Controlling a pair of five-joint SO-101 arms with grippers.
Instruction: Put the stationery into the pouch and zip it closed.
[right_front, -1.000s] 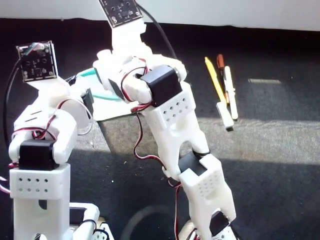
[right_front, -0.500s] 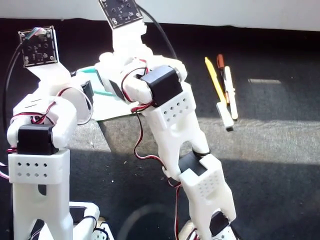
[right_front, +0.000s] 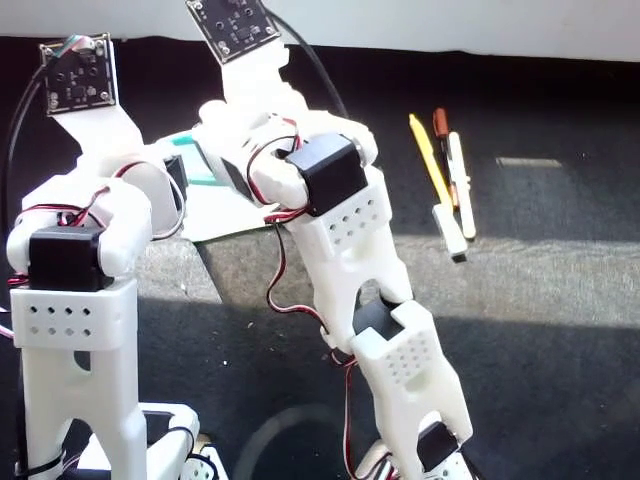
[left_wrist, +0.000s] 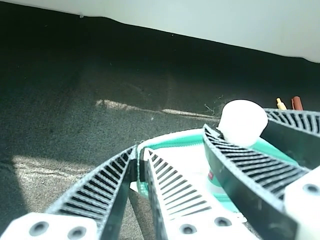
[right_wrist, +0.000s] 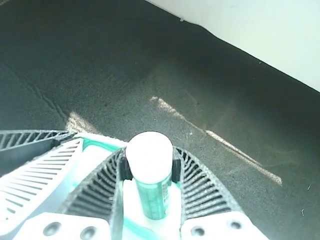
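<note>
pouch (right_front: 220, 210) lay on table (right_front: 560, 330) under both arms | pens (right_front: 447, 185) lay well to its right | glue stick (right_wrist: 149, 172) sat in right gripper (right_wrist: 149, 160) above pouch

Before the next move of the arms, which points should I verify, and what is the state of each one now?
1. Right gripper shut on the green stick: ok.
2. Left gripper shut on the edge of the pouch: ok.
3. Pouch mouth open under the stick: cannot tell.
4. Pens packed: not ok, they lie on the table, apart from the pouch.
</note>
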